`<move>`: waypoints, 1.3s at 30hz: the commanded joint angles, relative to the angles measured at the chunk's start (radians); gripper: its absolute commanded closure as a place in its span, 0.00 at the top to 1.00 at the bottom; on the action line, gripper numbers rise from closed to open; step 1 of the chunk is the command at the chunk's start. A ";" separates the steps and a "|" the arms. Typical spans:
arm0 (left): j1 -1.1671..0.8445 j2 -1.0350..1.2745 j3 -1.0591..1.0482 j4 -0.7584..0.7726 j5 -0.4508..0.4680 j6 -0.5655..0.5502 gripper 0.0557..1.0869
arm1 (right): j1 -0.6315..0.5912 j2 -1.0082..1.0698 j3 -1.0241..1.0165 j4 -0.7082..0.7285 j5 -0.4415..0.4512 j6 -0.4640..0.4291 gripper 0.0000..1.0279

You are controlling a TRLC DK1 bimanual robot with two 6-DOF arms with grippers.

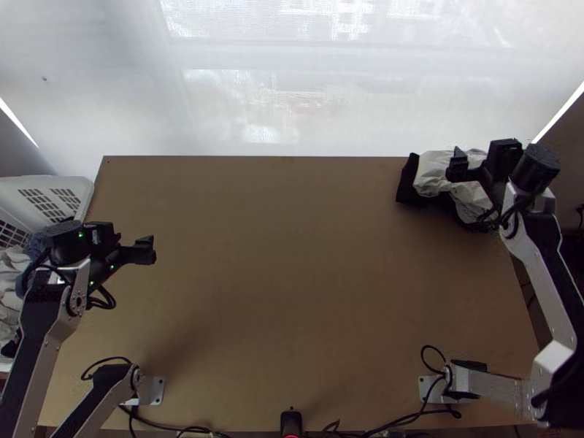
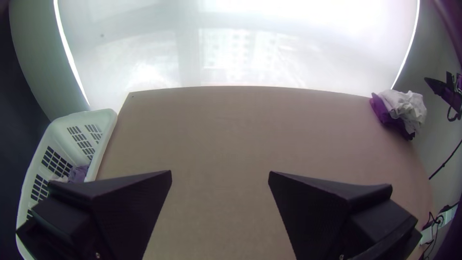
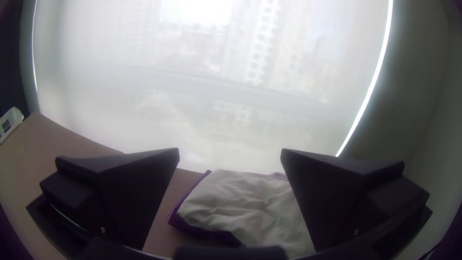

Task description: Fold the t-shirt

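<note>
"How do the two grippers stand?"

"The left gripper [image 1: 120, 252] is above the left side of the wooden table [image 1: 292, 277], near the white basket [image 1: 87, 196]; its fingers [image 2: 130, 207] are spread wide, with tabletop visible in the gap between them; it holds nothing."

"And the right gripper [image 1: 474, 171]?"

"It is at the far right corner, over a small heap of cloth; its fingers [image 3: 332, 202] are also spread wide, one on each side of the view, with part of the heap seen between them; it grips none of the fabric; whether any part of it touches the heap, the viewer cannot tell."

"Where is the t-shirt, then?"

"The heap has a pale cloth [image 1: 438, 171], wrinkled and bunched, lying on a dark cloth [image 1: 407, 186] that shows along one side; both rest at the table's far right corner; which of them is the t-shirt, the viewer cannot tell."

"What else is around them?"

"The basket has slotted walls and stands at the table's left edge, with more clothing [image 1: 10, 285] in it, pale and dark; a bright, translucent screen [image 1: 292, 109] rises beyond the far edge; black cables [image 1: 398, 421] run along the near edge, between the bases of the arms."
</note>
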 commanded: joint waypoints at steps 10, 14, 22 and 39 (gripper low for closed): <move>-0.005 -0.468 -0.348 0.115 -0.026 0.028 0.95 | 0.311 -0.824 -0.783 0.267 0.356 0.145 0.95; -0.002 -0.546 -0.452 0.139 -0.028 0.006 0.95 | 0.323 -1.137 -0.991 0.286 0.407 0.195 0.95; -0.002 -0.817 -0.602 0.199 -0.029 -0.058 0.95 | 0.198 -1.342 -1.076 -0.061 0.474 0.551 0.95; 0.079 -0.860 -0.585 0.096 -0.031 -0.029 0.95 | -0.068 -1.342 -1.064 -0.336 0.479 0.771 0.95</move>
